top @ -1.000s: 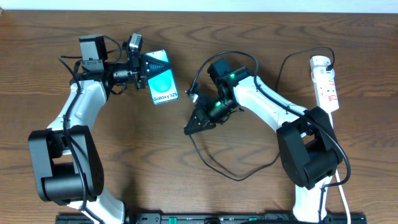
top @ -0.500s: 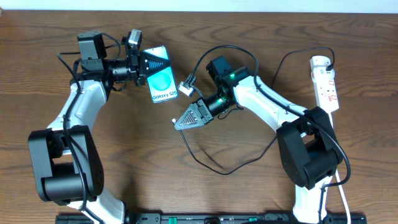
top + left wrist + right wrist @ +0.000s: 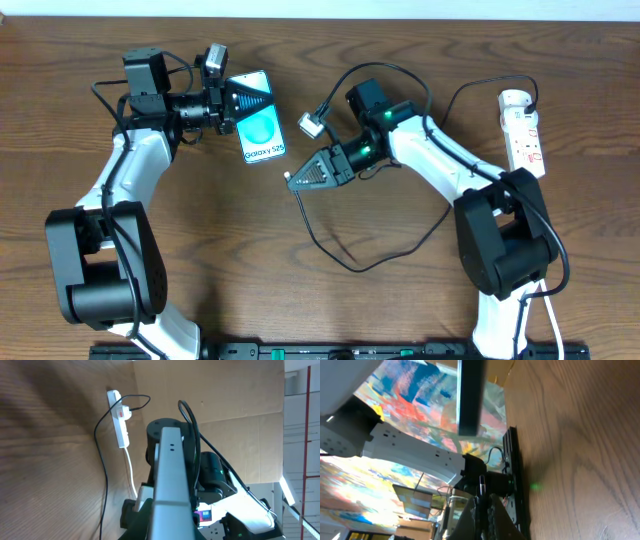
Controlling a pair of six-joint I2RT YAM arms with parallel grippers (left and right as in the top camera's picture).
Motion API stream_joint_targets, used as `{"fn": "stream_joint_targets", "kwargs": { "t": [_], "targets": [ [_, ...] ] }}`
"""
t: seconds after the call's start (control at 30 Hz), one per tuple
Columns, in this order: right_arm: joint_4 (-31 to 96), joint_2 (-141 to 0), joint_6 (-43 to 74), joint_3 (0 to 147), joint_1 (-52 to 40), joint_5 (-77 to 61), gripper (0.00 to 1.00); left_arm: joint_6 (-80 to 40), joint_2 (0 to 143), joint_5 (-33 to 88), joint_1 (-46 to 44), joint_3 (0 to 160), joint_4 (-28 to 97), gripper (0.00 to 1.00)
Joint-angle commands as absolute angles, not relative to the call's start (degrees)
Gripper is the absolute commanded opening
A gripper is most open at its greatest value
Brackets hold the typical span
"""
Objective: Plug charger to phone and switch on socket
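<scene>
Pinching the charger's (image 3: 352,268) small tip, the right gripper (image 3: 299,177) is pressed together just beside the phone's (image 3: 262,135) lower end, apart from it. The left gripper (image 3: 240,100) is clamped on the phone's upper end. The cable loops over the table (image 3: 200,250) toward the socket (image 3: 524,135) at far right.

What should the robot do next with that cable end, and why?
Probably ease the right claw toward the bottom edge of the phone: it pinches the charger by its tip, just short of that edge, while the left claw holds the phone.
</scene>
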State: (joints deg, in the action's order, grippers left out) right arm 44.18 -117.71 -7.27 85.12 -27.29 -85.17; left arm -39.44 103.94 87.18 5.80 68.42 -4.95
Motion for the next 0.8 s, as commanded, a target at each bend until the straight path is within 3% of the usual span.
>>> {"fn": "stream_joint_targets", "kwargs": {
  "t": [0.0,0.4,0.77],
  "targets": [
    [41.4,-117.9,-3.4,86.2,-27.0,-88.1,0.02,-43.3,103.6,85.8,6.1,68.5,-5.3,0.07],
    [25.6,-117.9,12.5,86.2,-27.0,-87.9,0.02,-47.0,103.6,79.9,6.1,68.5,-6.4,0.07],
    [18.2,-117.9,19.6,86.2,-27.1,-86.8,0.02,-51.2,103.6,79.9,6.1,68.5,-13.5,0.07]
  ]
}}
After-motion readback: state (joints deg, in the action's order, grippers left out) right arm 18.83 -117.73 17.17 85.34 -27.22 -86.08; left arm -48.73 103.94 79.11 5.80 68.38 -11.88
